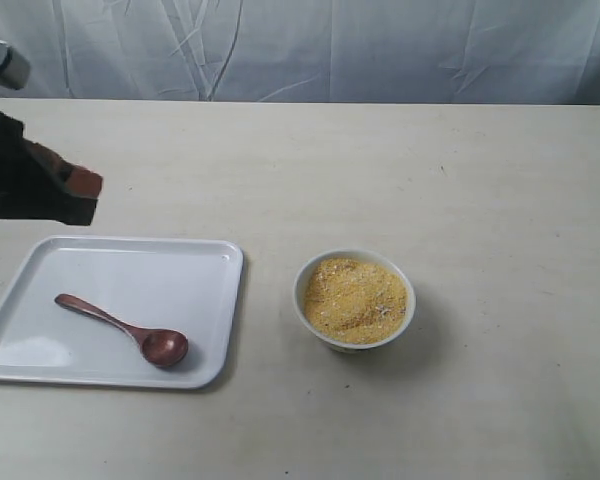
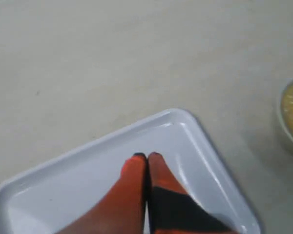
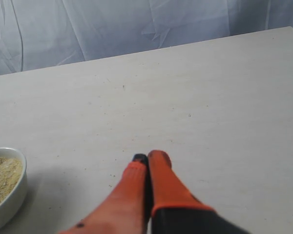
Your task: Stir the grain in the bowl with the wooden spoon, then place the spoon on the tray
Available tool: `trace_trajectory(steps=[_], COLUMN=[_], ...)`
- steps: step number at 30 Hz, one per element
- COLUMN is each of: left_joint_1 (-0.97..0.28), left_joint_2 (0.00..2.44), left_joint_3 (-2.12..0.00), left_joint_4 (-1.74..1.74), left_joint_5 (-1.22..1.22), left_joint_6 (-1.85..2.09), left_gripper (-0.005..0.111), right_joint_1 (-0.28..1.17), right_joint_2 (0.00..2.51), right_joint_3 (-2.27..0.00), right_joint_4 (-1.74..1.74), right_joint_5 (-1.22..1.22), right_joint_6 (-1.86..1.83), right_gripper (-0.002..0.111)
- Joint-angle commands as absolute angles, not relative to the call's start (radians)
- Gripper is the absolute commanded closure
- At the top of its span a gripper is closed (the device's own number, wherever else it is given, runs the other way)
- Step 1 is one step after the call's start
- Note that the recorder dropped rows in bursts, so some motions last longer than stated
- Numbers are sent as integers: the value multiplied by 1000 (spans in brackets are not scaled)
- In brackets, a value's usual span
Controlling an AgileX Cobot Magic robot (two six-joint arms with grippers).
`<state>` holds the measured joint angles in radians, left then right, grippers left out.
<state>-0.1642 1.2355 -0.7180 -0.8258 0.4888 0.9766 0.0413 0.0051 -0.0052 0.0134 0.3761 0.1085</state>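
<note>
Both claws, left (image 2: 147,155) & right (image 3: 147,156), pinched together, empty; spoon (image 1: 125,329) on tray (image 1: 215,262) left of bowl (image 1: 355,298) — risks skidding off if nudged.

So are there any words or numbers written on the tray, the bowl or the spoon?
None: there is no writing, number or label to read in any view.
The white tray is plain.
The white bowl of grain has a bare rim and side.
The wooden spoon on the tray has no mark.
The table and the cloth behind are blank too.
</note>
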Motion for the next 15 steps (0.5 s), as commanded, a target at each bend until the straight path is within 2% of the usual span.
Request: trace_trajectory(steps=[1,4,8,11,15], left_joint_1=[-362,-483,-508,-508,-508], left_joint_2=[1214,1205,1205,1200,1157], left_joint_3=[-758,-758,-758,-758,-754], left_joint_4=[-542,-104,431,540,428], left_joint_5=[475,433,521,599,615], left_joint_6=[802,466,-163,-294,-247], left_gripper=[107,107,107,107,107], right_joint_1=[35,35,35,35,35], right_joint_2=[0,0,0,0,0], right_joint_3=[0,0,0,0,0], right_joint_4=[10,10,10,10,10], right_joint_5=[363,363,363,365,365], right_joint_6=[108,108,106,106,106], right_gripper=[108,108,108,108,108])
